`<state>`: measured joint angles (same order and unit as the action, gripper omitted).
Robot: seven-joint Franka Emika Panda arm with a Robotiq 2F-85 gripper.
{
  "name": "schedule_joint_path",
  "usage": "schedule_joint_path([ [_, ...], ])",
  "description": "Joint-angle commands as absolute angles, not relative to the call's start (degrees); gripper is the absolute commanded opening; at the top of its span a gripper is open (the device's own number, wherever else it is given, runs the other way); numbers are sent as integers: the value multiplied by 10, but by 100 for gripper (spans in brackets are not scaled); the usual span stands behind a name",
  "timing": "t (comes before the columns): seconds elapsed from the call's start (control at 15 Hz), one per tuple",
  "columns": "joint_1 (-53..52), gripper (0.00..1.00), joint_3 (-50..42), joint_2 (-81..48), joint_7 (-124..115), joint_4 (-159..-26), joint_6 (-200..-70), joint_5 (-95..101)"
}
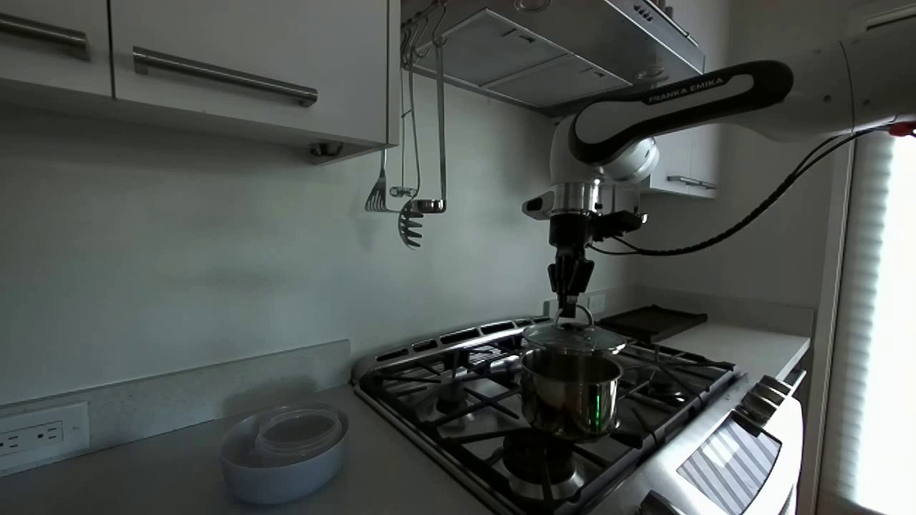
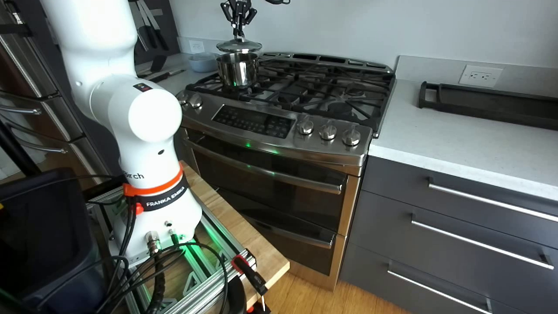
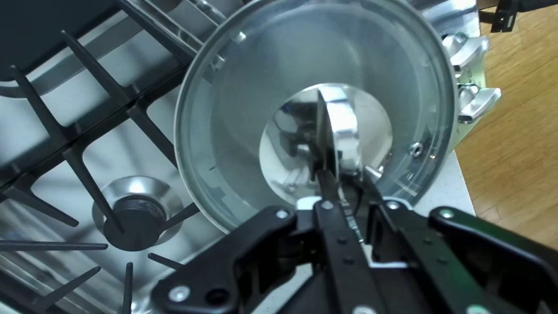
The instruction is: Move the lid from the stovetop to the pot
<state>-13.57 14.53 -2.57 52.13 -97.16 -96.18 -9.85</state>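
Note:
The lid [image 1: 575, 342] is round clear glass with a metal rim and an arched metal handle. My gripper [image 1: 567, 309] points down from above and is shut on the handle. The steel pot [image 1: 570, 397] stands on the stovetop [image 2: 322, 93], on a burner grate. The lid hangs roughly level just above the pot's open top, with a small gap in both exterior views; the lid [image 2: 239, 46] and pot [image 2: 237, 72] line up closely. In the wrist view, the gripper [image 3: 342, 174] has the handle between its fingertips, and the lid [image 3: 244, 131] covers the area below.
A stack of white round dishes [image 1: 283, 461] is on the counter beside the stovetop. A black tray [image 1: 653, 322] lies on the counter at the opposite side. Utensils [image 1: 428, 205] hang from the range hood [image 1: 529, 64] over the stove. Control knobs [image 2: 327, 131] line the front.

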Motion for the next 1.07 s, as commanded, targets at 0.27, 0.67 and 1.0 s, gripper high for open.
schedule_joint_path([
  [0.27,-149,4,157,-15,499,-985,-988,-85],
  [0.67,-149,4,157,-17,497,-1000,-1012,-66],
  [1.0,-148,4,156,-24,504,-1013,-1038,-68],
])
